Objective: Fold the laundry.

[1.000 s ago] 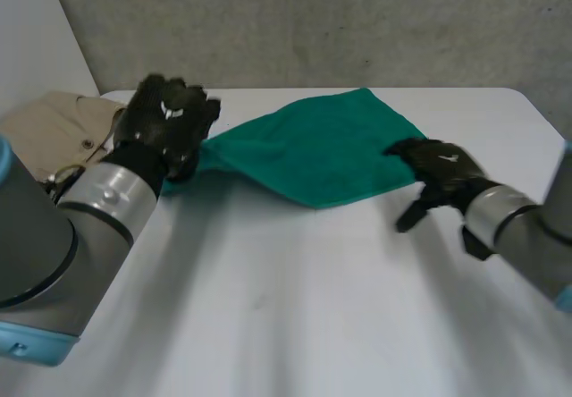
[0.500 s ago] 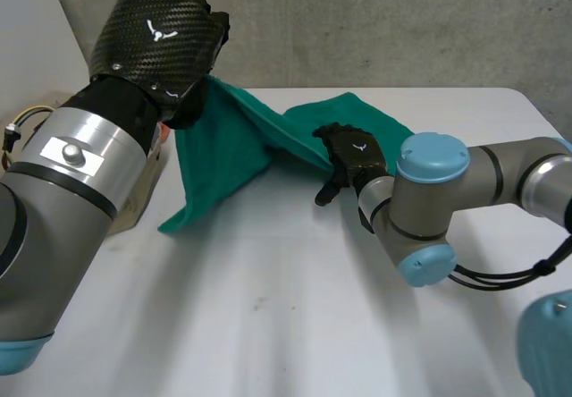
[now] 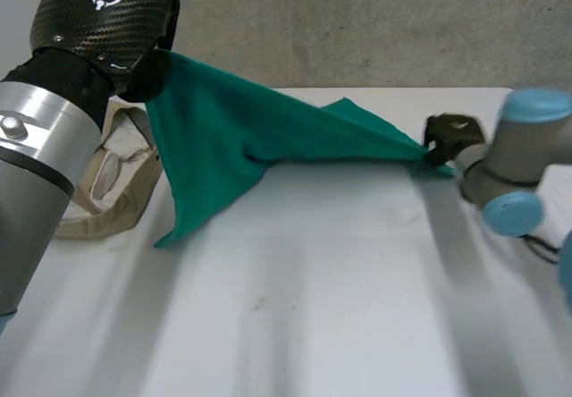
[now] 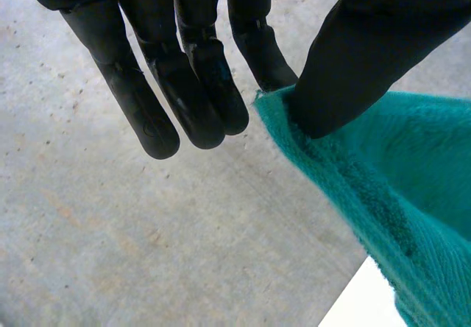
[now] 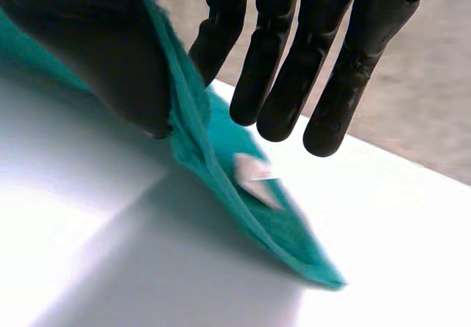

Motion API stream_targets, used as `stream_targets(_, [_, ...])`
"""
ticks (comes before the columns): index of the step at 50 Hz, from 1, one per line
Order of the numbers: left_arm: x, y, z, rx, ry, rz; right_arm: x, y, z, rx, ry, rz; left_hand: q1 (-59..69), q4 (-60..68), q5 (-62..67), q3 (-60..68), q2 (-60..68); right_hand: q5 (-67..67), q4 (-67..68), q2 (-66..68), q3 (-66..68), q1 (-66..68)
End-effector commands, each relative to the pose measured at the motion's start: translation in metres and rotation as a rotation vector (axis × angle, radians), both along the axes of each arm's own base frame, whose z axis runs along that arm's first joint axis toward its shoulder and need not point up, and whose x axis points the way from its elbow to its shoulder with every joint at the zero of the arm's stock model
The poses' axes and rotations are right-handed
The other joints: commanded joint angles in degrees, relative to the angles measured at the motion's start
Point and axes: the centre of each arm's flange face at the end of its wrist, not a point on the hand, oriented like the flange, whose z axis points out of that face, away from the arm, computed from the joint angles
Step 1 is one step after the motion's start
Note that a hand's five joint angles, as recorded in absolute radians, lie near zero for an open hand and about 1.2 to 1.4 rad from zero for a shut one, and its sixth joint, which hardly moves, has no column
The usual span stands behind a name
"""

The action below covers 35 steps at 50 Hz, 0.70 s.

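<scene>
One teal towel (image 3: 234, 138), half aloft (white tag (image 5: 254, 177) near one corner)

the green towel (image 3: 232, 138) is looped terry cloth, fuzzy and matt. the left hand (image 3: 98, 12) has a glossy carbon-weave back; its fingers (image 4: 147, 113) are smooth, faintly shiny black. the table (image 3: 340, 281) is smooth white, the wall (image 3: 375, 21) rough speckled concrete, the beige garment (image 3: 116, 191) matt woven cloth.
</scene>
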Motion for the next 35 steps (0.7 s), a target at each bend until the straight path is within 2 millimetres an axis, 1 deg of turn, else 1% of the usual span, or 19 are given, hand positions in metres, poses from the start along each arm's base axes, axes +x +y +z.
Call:
stream_targets(1, [0.019, -0.020, -0.012, 0.042, 0.001, 0.074, -0.080, -0.004, 0.085, -0.084, 0.108, -0.002, 14.33, 11.06, 14.32, 10.39, 10.74, 13.64, 11.86, 12.47, 12.23, 22.94])
stream_targets(4, [0.023, -0.024, -0.019, 0.065, -0.008, 0.089, -0.098, 0.006, 0.104, -0.109, 0.209, 0.029, 14.33, 11.06, 14.32, 10.39, 10.74, 13.64, 11.86, 12.47, 12.23, 22.94])
stream_targets(5, [0.024, -0.024, -0.024, 0.079, -0.014, 0.094, -0.108, 0.017, 0.115, -0.113, 0.278, 0.046, 14.33, 11.06, 14.32, 10.39, 10.74, 13.64, 11.86, 12.47, 12.23, 22.94])
stream_targets(8, [0.025, -0.022, -0.032, 0.102, -0.027, 0.093, -0.121, 0.036, 0.130, -0.097, 0.385, 0.055, 14.33, 11.06, 14.32, 10.39, 10.74, 13.64, 11.86, 12.47, 12.23, 22.94])
stream_targets(9, [0.025, -0.021, -0.037, 0.116, -0.035, 0.094, -0.130, 0.047, 0.135, -0.060, 0.454, 0.062, 14.33, 11.06, 14.32, 10.39, 10.74, 13.64, 11.86, 12.47, 12.23, 22.94])
stream_targets(11, [0.026, -0.019, -0.043, 0.138, -0.046, 0.094, -0.137, 0.059, 0.138, -0.015, 0.522, 0.077, 14.33, 11.06, 14.32, 10.39, 10.74, 13.64, 11.86, 12.47, 12.23, 22.94])
stream_targets(12, [0.027, -0.017, -0.048, 0.166, -0.058, 0.094, -0.145, 0.070, 0.142, 0.030, 0.582, 0.092, 14.33, 11.06, 14.32, 10.39, 10.74, 13.64, 11.86, 12.47, 12.23, 22.94])
stream_targets(13, [0.027, -0.016, -0.051, 0.182, -0.066, 0.094, -0.150, 0.076, 0.146, 0.050, 0.607, 0.093, 14.33, 11.06, 14.32, 10.39, 10.74, 13.64, 11.86, 12.47, 12.23, 22.94])
stream_targets(14, [0.028, -0.015, -0.054, 0.198, -0.075, 0.094, -0.154, 0.082, 0.150, 0.069, 0.630, 0.094, 14.33, 11.06, 14.32, 10.39, 10.74, 13.64, 11.86, 12.47, 12.23, 22.94])
stream_targets(15, [0.028, -0.013, -0.057, 0.216, -0.083, 0.095, -0.162, 0.094, 0.159, 0.095, 0.671, 0.103, 14.33, 11.06, 14.32, 10.39, 10.74, 13.64, 11.86, 12.47, 12.23, 22.94])
stream_targets(19, [0.031, -0.004, -0.072, 0.320, -0.132, 0.090, -0.166, 0.119, 0.171, 0.151, 0.702, 0.132, 14.33, 11.06, 14.32, 10.39, 10.74, 13.64, 11.86, 12.47, 12.23, 22.94])
stream_targets(20, [0.032, -0.001, -0.080, 0.366, -0.153, 0.089, -0.165, 0.121, 0.170, 0.158, 0.707, 0.141, 14.33, 11.06, 14.32, 10.39, 10.74, 13.64, 11.86, 12.47, 12.23, 22.94])
stream_targets(22, [0.033, 0.002, -0.085, 0.400, -0.171, 0.088, -0.165, 0.122, 0.166, 0.174, 0.708, 0.147, 14.33, 11.06, 14.32, 10.39, 10.74, 13.64, 11.86, 12.47, 12.23, 22.94])
stream_targets(23, [0.033, 0.003, -0.089, 0.417, -0.179, 0.088, -0.166, 0.124, 0.161, 0.198, 0.707, 0.150, 14.33, 11.06, 14.32, 10.39, 10.74, 13.64, 11.86, 12.47, 12.23, 22.94])
stream_targets(24, [0.033, 0.004, -0.096, 0.447, -0.197, 0.089, -0.166, 0.125, 0.158, 0.207, 0.707, 0.150, 14.33, 11.06, 14.32, 10.39, 10.74, 13.64, 11.86, 12.47, 12.23, 22.94])
stream_targets(26, [0.033, 0.002, -0.105, 0.478, -0.214, 0.094, -0.166, 0.126, 0.154, 0.223, 0.699, 0.158, 14.33, 11.06, 14.32, 10.39, 10.74, 13.64, 11.86, 12.47, 12.23, 22.94])
stream_targets(27, [0.033, -0.001, -0.113, 0.507, -0.227, 0.097, -0.165, 0.125, 0.148, 0.235, 0.690, 0.174, 14.33, 11.06, 14.32, 10.39, 10.74, 13.64, 11.86, 12.47, 12.23, 22.94])
stream_targets(33, [0.032, -0.009, -0.134, 0.576, -0.258, 0.104, -0.166, 0.112, 0.126, 0.288, 0.693, 0.191, 14.33, 11.06, 14.32, 10.39, 10.74, 13.64, 11.86, 12.47, 12.23, 22.94])
stream_targets(35, [0.030, -0.013, -0.142, 0.592, -0.266, 0.104, -0.167, 0.104, 0.119, 0.296, 0.691, 0.196, 14.33, 11.06, 14.32, 10.39, 10.74, 13.64, 11.86, 12.47, 12.23, 22.94])
